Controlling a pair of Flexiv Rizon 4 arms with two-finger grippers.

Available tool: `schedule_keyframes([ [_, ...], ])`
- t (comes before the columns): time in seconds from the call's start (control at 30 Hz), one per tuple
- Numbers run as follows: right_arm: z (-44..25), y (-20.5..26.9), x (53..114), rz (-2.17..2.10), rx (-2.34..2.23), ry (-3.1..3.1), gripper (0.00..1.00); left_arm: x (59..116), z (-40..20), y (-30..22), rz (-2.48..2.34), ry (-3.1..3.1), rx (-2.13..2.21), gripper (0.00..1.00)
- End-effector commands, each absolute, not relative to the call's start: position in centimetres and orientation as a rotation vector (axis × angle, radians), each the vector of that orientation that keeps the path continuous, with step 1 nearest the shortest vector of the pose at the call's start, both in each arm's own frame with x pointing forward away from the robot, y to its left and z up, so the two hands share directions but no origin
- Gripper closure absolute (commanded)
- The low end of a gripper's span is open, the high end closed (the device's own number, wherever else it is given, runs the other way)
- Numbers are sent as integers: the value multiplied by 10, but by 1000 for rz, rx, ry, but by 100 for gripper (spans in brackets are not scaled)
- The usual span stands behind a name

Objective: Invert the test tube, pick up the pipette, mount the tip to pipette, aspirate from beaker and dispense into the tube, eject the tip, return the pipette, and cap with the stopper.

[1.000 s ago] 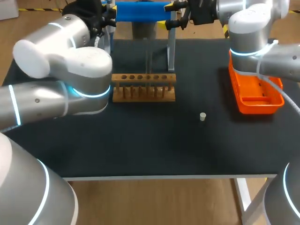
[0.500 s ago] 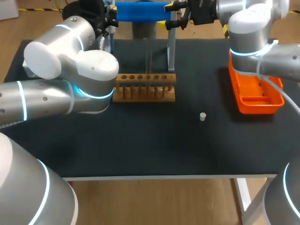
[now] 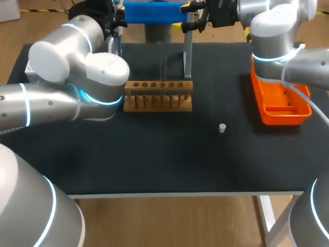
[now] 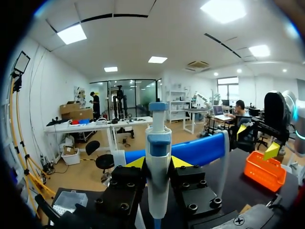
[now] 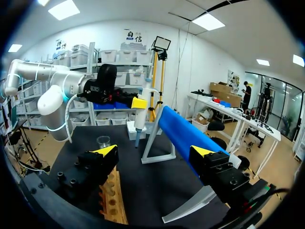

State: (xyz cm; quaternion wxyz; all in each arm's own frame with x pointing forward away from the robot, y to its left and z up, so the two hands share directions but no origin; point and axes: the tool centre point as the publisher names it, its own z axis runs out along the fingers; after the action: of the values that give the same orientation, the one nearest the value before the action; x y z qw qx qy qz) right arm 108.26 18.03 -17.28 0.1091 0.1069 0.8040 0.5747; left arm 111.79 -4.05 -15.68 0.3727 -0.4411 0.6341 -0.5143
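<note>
Where our left arm sits at the far edge of the matte black desk, the left gripper is clamped on a white plastic pipette with a blue cap. Both yellow fingertips press the smooth barrel from either side, and the pipette stands upright between them. Just behind it runs a blue cylindrical bar on a thin metal frame.

The head view shows that grasp only in part, beyond the arm's pale, rounded joint, so we see it best from the wrists. The right wrist view shows the pipette from across the desk. It also shows a clear glass beaker on the desk near the pipette's lower end, which we cannot see from above.

Our right gripper gapes wide and holds nothing, with the blue bar ahead of it.

From above we see a wooden rack with a row of round holes. A small pale cylindrical stopper stands alone between the rack and a glossy orange plastic tray.
</note>
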Motion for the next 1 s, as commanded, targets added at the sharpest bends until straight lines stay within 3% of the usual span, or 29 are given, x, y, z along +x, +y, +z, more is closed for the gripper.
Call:
schedule_keyframes([
  [0.03, -172, 180, 1083, 1688, 314, 2368, 0, 1127, -159, -43, -1306, 1624, -1140, 100],
  [1.0, -172, 180, 1083, 1688, 314, 2368, 0, 1153, -177, -44, -1225, 1627, -1245, 100],
])
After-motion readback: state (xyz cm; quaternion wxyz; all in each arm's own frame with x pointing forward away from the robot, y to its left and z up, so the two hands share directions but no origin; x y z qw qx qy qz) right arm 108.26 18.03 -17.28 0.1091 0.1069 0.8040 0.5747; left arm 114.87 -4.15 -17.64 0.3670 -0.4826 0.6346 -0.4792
